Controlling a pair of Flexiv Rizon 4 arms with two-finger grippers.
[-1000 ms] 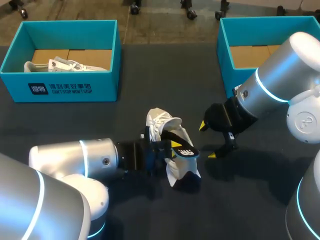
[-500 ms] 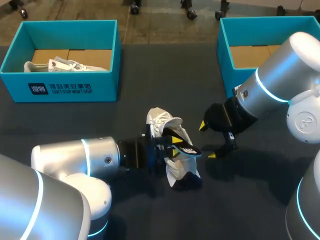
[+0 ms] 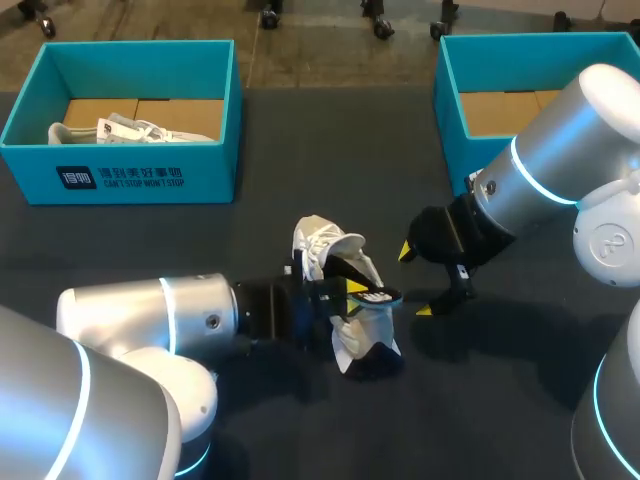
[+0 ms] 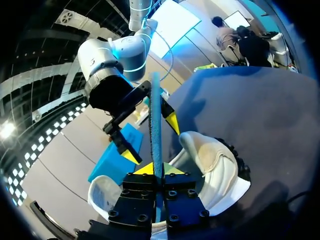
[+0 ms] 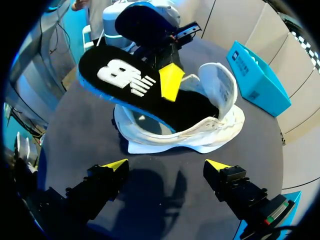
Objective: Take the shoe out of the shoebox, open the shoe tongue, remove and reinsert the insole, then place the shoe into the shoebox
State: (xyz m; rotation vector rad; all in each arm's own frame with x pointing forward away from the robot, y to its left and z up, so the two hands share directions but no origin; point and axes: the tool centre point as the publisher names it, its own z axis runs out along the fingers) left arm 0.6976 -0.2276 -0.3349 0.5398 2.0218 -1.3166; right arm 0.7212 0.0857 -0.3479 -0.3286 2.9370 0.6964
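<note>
- My left gripper (image 3: 350, 292) is clamped on the insole (image 5: 135, 95). Its yellow tips pinch the thin sheet from both faces at about mid-length. In the left wrist view the insole stands edge-on, straight out between my fingers.
- The insole is black on top and blue beneath. One end hangs free in the air and the other dips into the shoe's opening.
- The white shoe (image 3: 340, 335) lies on the dark table (image 3: 250, 130) at the lower middle of the head view, just right of my left wrist. Its tongue looks pulled back from the mouth.
- My right gripper (image 5: 167, 165) is spread wide and empty. It hovers near the shoe on its right side, clear of it.
- I judge the insole light and floppy. It should bend or fold if pushed by its end, so a flat pinch near the middle suits it better than an edge grip.
- The shoe is probably light too, with a soft upper and a firmer sole. It may skid on the table when the insole drags through it.
- I would steady the shoe with my right fingers across the heel collar or the sole's sidewalls, not the tongue or laces.
- A teal shoebox (image 3: 120, 175) at the upper left holds another white shoe (image 3: 130, 130). A second teal box (image 3: 450, 100) at the upper right shows bare cardboard.
</note>
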